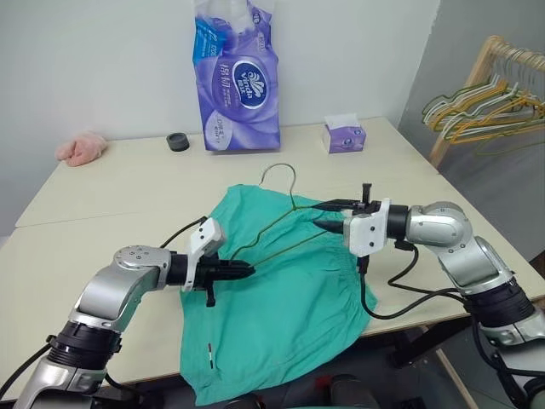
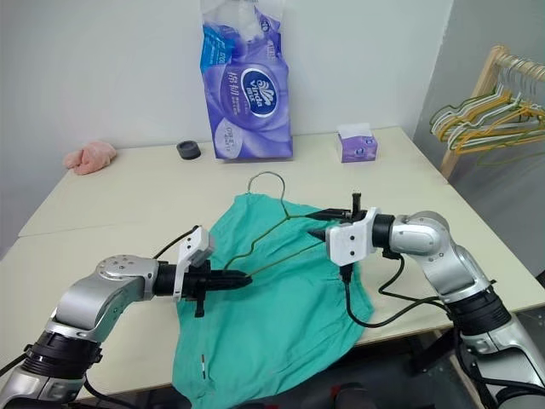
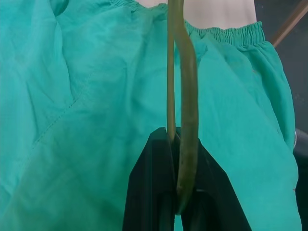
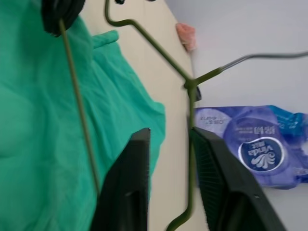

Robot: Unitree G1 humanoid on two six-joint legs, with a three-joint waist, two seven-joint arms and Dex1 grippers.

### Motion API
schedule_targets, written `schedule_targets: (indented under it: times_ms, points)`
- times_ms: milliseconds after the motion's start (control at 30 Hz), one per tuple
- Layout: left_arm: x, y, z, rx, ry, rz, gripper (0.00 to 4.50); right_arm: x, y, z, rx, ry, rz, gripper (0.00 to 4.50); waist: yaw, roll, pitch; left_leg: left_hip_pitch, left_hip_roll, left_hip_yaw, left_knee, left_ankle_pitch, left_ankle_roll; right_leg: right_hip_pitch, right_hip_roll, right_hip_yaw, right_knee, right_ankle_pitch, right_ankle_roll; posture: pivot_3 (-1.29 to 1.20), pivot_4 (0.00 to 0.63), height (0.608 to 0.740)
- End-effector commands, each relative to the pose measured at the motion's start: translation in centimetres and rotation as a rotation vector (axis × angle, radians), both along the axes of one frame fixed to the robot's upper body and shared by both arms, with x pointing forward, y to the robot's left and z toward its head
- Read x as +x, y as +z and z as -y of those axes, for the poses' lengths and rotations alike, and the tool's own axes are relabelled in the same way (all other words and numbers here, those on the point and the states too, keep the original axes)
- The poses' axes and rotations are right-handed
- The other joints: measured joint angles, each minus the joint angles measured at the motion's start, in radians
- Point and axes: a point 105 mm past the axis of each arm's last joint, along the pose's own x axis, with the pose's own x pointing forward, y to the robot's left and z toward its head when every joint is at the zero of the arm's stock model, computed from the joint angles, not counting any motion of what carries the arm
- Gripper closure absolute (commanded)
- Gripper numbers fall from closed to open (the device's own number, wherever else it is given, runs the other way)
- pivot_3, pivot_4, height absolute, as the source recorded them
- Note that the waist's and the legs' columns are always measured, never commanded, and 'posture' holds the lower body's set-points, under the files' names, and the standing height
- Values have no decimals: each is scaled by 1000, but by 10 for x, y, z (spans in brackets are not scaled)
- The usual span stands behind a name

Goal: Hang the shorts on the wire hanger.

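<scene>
The shorts (image 1: 277,294) lie flat at the bench's (image 1: 102,213) near edge, not yet hung; one wire hanger (image 1: 285,223) rests over them. The left gripper (image 1: 247,269) has its fingers pinching the hanger's corner; the right gripper (image 1: 328,215) has its fingers parted around the other end. One pair of shorts, one hanger here.

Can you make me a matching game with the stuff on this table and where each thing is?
Things:
1. shorts
2. wire hanger
3. pink fluffy cloth
4. tissue box

Places or states:
A. far left corner of the table
B. spread flat, hanging over the near table edge
C. far side of the table, right of the big purple pack
D. pinched at one corner by the left gripper

Pairs: 1-B, 2-D, 3-A, 4-C
</scene>
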Motion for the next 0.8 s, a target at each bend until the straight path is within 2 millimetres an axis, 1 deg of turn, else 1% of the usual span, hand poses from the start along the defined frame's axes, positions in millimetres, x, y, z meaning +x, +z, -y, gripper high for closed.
schedule_targets:
  times_ms: [33, 100, 167, 200, 267, 333, 400, 433, 467, 567, 767, 800]
  points:
    - [2, 5, -7, 55, -1, 79, 4500, 6, 20, 31, 18, -143, -101, 1677, 2, 0, 0, 0, 0, 0, 0, 0, 0, 0, 0, 0, 0, 0, 0, -110, 0, 740]
    - [1, 3, -9, 102, -26, 106, 4500, 12, 26, 48, 59, -246, -197, 1017, 6, 0, 0, -1, 0, 0, 1, 0, 0, 0, 0, 0, 0, 0, 0, -110, 0, 740]
    - [0, 2, -11, 146, -54, 134, 4500, 10, 32, 56, 93, -289, -289, 334, 6, 0, 0, -1, 0, 0, 0, 0, 0, 0, 0, 0, 0, 0, 0, -119, 0, 740]
    - [0, 2, -11, 163, -68, 146, 4500, 9, 33, 58, 91, -301, -309, 334, 6, 0, 0, -1, 0, 0, 0, 0, 0, 0, 0, 0, 0, 0, 0, -122, 0, 740]
    - [-1, 2, -12, 188, -94, 164, 4500, 6, 27, 63, 46, -328, -357, 334, 5, 0, 0, -1, 0, 0, 0, 0, 0, 0, 0, -1, 0, 0, 0, -127, 0, 740]
    - [-1, 3, -11, 196, -109, 173, 4500, 3, 23, 64, 18, -333, -393, 334, 5, 0, 0, -1, 0, 1, 0, 0, 0, 0, 0, 0, 0, 0, 0, -134, 0, 740]
    - [1, 7, -7, 202, -132, 199, 4500, -6, 10, 60, -58, -310, -470, 334, 4, 0, 0, -1, 0, 2, 1, 0, 0, 0, 0, 0, -1, 0, 0, -139, 0, 740]
    - [1, 10, -4, 203, -149, 212, 4500, -7, 3, 58, -98, -308, -496, 334, 4, 0, 0, -1, 0, 1, 1, 0, 0, 0, 0, 0, -1, 0, 0, -139, 0, 740]
    - [1, 13, -1, 200, -167, 222, 4500, -6, -5, 57, -154, -302, -504, 334, 3, 0, 0, -1, 0, 1, 1, 0, 0, 0, 0, 0, -1, 0, 0, -140, 0, 740]
    - [1, 17, 5, 193, -195, 236, 4500, -2, -18, 56, -232, -289, -500, 334, 0, 0, 0, -1, 0, 2, 1, 0, 0, 0, 0, -1, -1, 0, 0, -138, 0, 740]
    - [-5, 18, 7, 204, -226, 244, 4500, 9, -33, 50, -302, -271, -493, 334, -5, 0, 0, -1, 1, 2, 1, 0, 0, -1, 0, 0, 0, 0, 0, -132, 0, 740]
    - [-6, 17, 7, 207, -229, 244, 4500, 10, -34, 49, -308, -265, -499, 504, -5, 0, 0, -2, 0, 2, 1, 0, 0, -1, 0, 0, 0, 0, 0, -127, 0, 740]
